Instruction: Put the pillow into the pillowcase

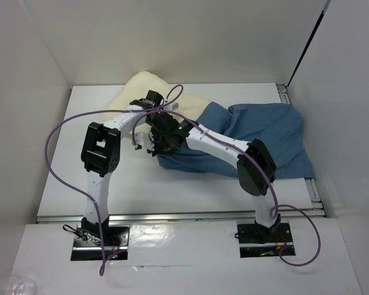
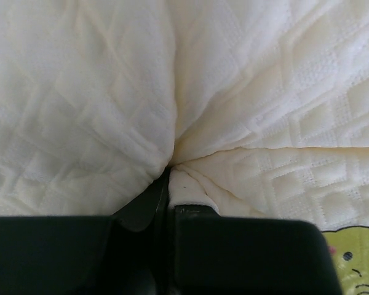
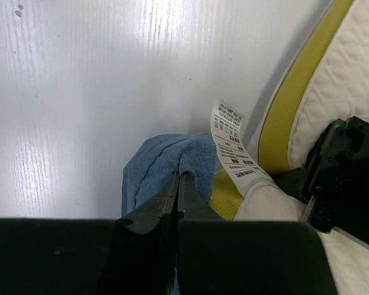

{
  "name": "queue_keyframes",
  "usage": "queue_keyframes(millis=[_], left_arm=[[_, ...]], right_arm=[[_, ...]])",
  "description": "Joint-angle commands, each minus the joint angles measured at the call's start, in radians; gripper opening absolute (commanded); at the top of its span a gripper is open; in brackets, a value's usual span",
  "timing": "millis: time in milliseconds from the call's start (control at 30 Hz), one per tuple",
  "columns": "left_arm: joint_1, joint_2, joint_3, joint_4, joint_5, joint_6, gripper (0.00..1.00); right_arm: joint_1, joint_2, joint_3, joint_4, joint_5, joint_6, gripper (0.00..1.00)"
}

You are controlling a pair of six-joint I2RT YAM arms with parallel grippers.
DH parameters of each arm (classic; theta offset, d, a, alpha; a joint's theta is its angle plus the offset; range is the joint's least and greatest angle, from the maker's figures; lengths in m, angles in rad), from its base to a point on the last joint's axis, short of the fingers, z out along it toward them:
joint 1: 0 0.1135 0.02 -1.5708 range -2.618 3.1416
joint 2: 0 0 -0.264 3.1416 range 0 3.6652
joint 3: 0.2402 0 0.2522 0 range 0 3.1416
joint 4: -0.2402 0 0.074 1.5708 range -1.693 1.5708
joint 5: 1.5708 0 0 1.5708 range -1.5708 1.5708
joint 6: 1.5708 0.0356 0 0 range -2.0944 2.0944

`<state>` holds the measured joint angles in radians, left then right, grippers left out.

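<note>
The cream quilted pillow (image 1: 149,92) lies at the back of the table, partly under both arms. My left gripper (image 2: 171,175) is shut on a pinched fold of the pillow (image 2: 234,110). The dusty-blue pillowcase (image 1: 264,138) lies wrinkled to the right of the pillow. My right gripper (image 3: 177,178) is shut on the edge of the pillowcase (image 3: 157,166), right beside the pillow's yellow side band (image 3: 295,98) and its white printed tag (image 3: 232,147). In the top view both grippers meet near the pillowcase's left end (image 1: 157,138).
White walls close in the table (image 1: 80,153) on the left, back and right. A purple cable (image 1: 61,129) loops over the left side. The left wrist's black body (image 3: 341,166) shows close at the right of the right wrist view.
</note>
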<state>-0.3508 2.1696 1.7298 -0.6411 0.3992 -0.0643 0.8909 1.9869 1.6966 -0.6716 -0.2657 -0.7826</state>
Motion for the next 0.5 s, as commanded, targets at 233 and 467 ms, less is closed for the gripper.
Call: queue_keyframes(millis=[233, 467], left_arm=[[0.022, 0.021, -0.105, 0.014, 0.052, -0.077, 0.00], [0.076, 0.001, -0.176, 0.055, 0.033, -0.087, 0.00]], right_arm=[[-0.006, -0.043, 0.002, 0.220, 0.103, 0.096, 0.34], [-0.119, -0.111, 0.052, 0.175, 0.282, 0.287, 0.44]])
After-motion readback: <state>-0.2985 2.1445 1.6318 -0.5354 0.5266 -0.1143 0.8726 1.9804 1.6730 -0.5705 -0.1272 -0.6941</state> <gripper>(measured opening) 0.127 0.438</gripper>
